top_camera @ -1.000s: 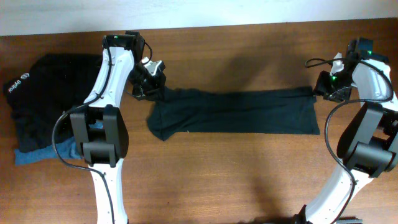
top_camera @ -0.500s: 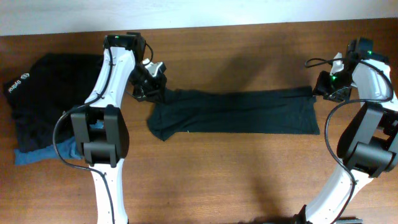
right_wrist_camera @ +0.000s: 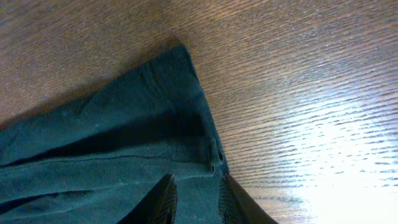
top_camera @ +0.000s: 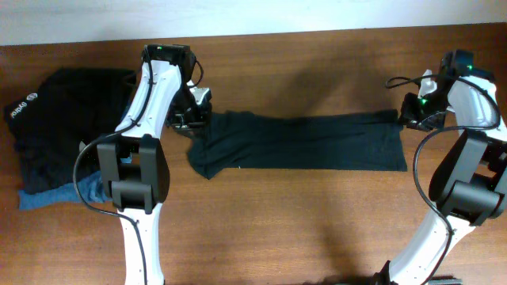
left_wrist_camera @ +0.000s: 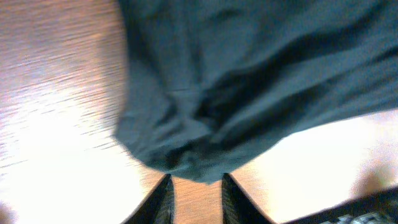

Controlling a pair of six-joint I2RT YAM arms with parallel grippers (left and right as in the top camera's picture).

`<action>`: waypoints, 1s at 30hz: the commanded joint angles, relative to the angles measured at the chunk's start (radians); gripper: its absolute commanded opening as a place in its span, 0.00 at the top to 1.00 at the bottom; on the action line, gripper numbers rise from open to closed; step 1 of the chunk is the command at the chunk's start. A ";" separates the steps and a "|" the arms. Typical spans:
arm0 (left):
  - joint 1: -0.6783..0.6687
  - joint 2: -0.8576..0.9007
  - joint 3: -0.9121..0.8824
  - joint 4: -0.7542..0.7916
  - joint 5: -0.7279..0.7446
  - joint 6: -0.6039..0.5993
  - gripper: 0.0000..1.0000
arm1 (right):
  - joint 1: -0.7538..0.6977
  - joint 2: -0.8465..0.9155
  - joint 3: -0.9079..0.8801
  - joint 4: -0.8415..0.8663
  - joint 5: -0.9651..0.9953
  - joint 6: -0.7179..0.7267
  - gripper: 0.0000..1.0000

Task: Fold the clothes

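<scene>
At each end of the T-shirt (top_camera: 301,142), a gripper sits low.
Left gripper (left_wrist_camera: 196,180), narrowly parted, holds nothing beside the bunched end; right gripper (right_wrist_camera: 198,186) straddles the far hem, hold uncertain. Lifting one-sided could drag the folded band askew across the table (top_camera: 317,222).

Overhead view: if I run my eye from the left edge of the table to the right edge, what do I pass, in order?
A pile of dark clothes → left gripper → long dark garment laid out flat → right gripper.
</scene>
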 commanded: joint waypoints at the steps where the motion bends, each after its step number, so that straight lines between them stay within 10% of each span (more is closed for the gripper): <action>1: 0.002 -0.035 -0.019 -0.009 -0.102 0.006 0.65 | 0.009 0.000 -0.011 0.003 -0.013 -0.006 0.72; 7: 0.002 -0.035 -0.019 0.007 -0.101 0.006 0.59 | 0.009 0.000 -0.011 0.004 -0.013 -0.006 0.71; 19: 0.000 -0.035 -0.019 0.159 -0.031 0.006 0.59 | -0.035 0.000 -0.011 -0.028 -0.014 0.065 0.20; 30: 0.000 -0.035 -0.019 0.225 -0.031 0.006 0.59 | -0.058 0.014 -0.044 -0.050 -0.110 0.058 0.18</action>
